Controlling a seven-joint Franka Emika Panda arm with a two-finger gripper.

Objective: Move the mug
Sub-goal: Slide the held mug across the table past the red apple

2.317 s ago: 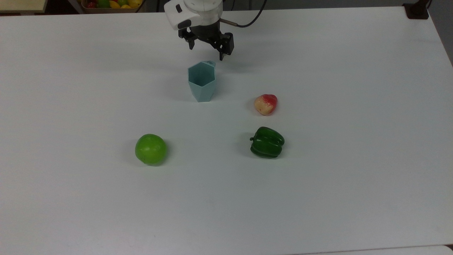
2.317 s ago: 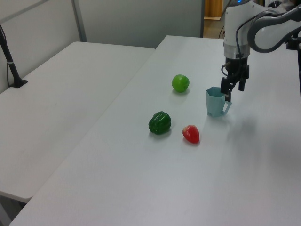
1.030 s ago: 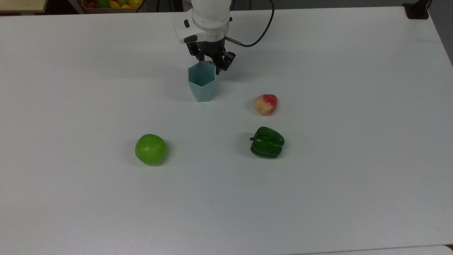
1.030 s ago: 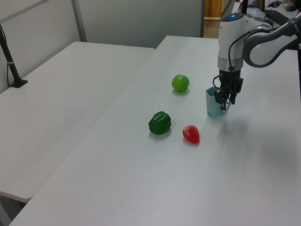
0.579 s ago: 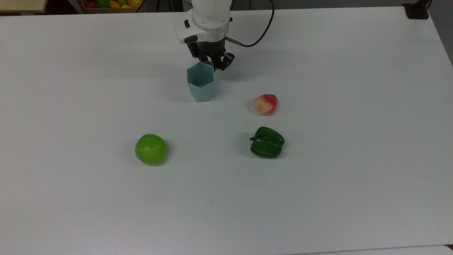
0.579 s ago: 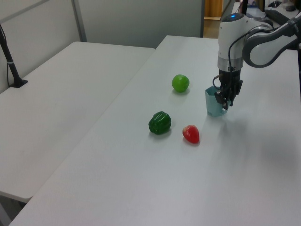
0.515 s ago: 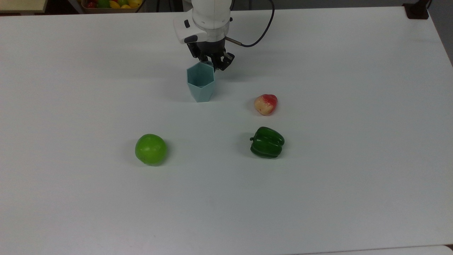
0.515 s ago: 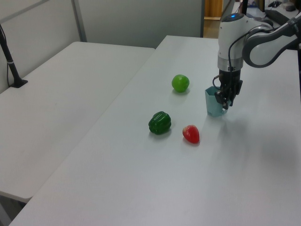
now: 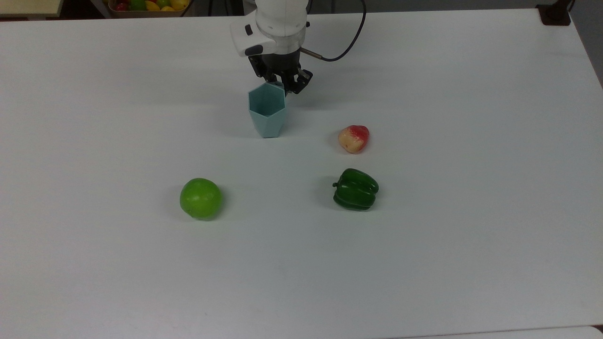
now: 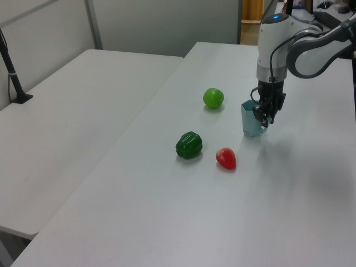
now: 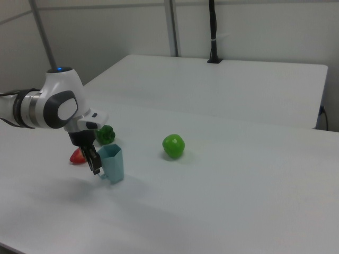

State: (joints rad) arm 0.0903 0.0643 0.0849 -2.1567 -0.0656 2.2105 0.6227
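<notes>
The arm has come down and in from above the counter's far edge, and the jaws, spread wide at the start, are now drawn in on the mug's handle side; the mug (image 9: 267, 111) itself has nudged a touch toward the top view's left.

Near to far in the top view: the green apple (image 9: 200, 198) sits closest to the counter's near edge, on the top view's left. The green pepper (image 9: 355, 189) lies level with it on the top view's right, and the red-and-cream fruit (image 9: 354, 138) just beyond that. All three are well apart from the action. Farther back stands the mug, upright, open mouth up, in the far middle of the counter (image 9: 471, 235). At its far rim is the gripper (image 9: 281, 86).

The relation that counts: the mug lies on the near side of the jaws, its long axis vertical, its handle turned toward the arm. In the right view the gripper (image 11: 96, 161) points straight down beside the mug (image 11: 112, 162), at the handle.

The jaws look clamped on the handle or the rim wall there, though the exact contact is hard to make out. The wrist hangs vertical, with the white forearm reaching in from the far edge. The grasp looks made, so a lift or slide would come next, and a pinch this far off-centre could let the mug swing.
</notes>
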